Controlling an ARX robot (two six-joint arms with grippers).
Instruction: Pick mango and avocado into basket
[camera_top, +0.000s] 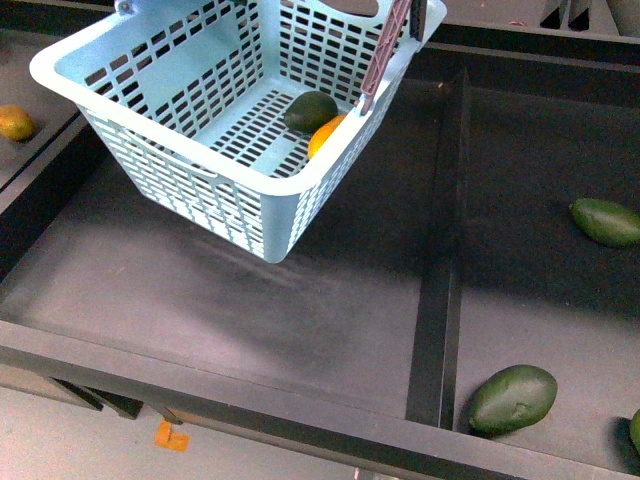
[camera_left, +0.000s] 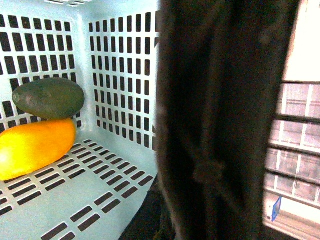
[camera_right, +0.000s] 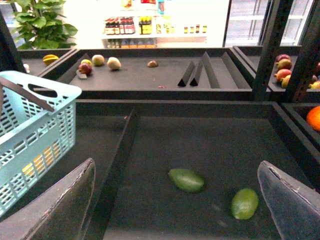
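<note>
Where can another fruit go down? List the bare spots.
Inside the basket, the slotted floor is bare on the side away from the avocado and mango, which crowd one corner. The dark tray in front of the basket is bare up to the divider. Beyond it lie loose green fruits.
</note>
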